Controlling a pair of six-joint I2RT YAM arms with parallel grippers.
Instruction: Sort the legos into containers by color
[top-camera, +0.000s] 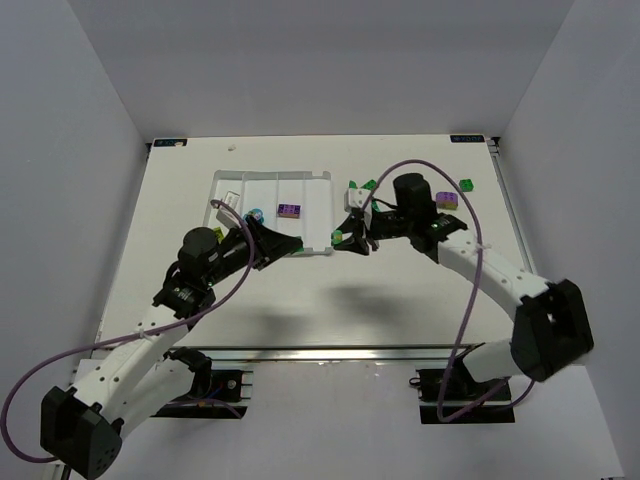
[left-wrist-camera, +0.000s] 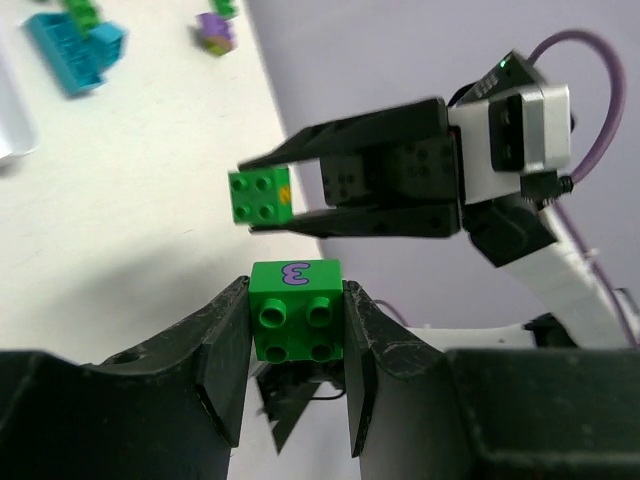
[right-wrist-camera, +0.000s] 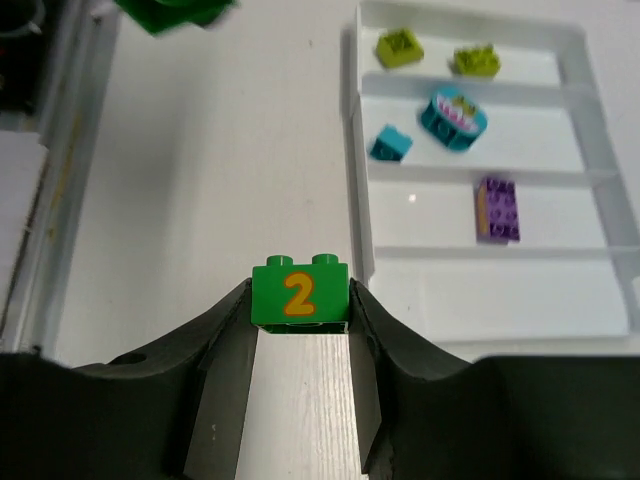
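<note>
Lego 2 (right-wrist-camera: 299, 293): green, gripped in right end effector (right-wrist-camera: 300, 300).
Lego 3 (left-wrist-camera: 296, 310): green, gripped in left end effector (left-wrist-camera: 296, 300).
Empty compartment (right-wrist-camera: 500, 295): just ahead-left of right end effector, long axis front to back.
Arm facing it: right.

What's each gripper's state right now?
Left gripper: shut on the green brick marked 3.
Right gripper: shut on the green brick marked 2.
</note>
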